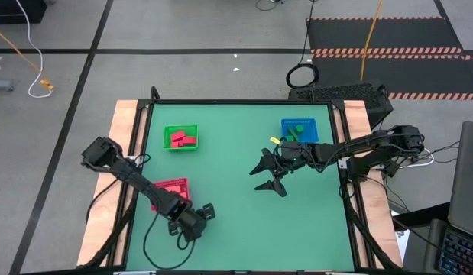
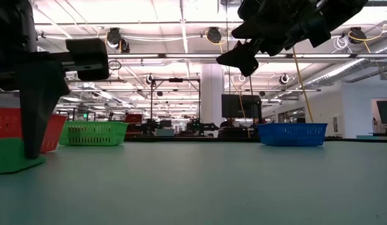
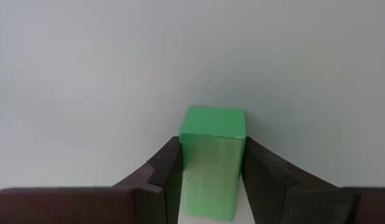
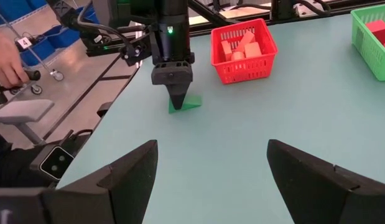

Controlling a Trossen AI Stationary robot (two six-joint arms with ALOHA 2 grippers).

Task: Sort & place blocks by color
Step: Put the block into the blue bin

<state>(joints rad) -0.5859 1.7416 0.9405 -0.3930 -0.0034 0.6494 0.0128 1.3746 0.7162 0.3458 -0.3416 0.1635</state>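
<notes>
My left gripper [image 1: 202, 215] stands near the table's front left, just in front of the red tray [image 1: 171, 191], pointing down and shut on a green block [image 3: 212, 155]. The block also shows in the right wrist view [image 4: 186, 104] and in the low view [image 2: 12, 156], resting on the table. My right gripper [image 1: 270, 177] is open and empty, raised above the middle of the table [image 2: 243, 53]. The red tray holds several red and pink blocks [image 4: 242, 46]. The green tray [image 1: 181, 137] holds red blocks. The blue tray [image 1: 299, 130] holds green blocks. My left gripper pinches the green block between its two fingers, one finger [image 3: 167, 168] on each of its two opposite long sides [image 3: 187, 163]. The fingers come from above, pointing down. The block's underside lies on the table [image 2: 18, 167].
The trays stand at the table's far left, far right and front left, and the middle and front right show bare green table top [image 1: 297, 229]. A person's hand [image 4: 5, 62] shows beyond the table's edge in the right wrist view.
</notes>
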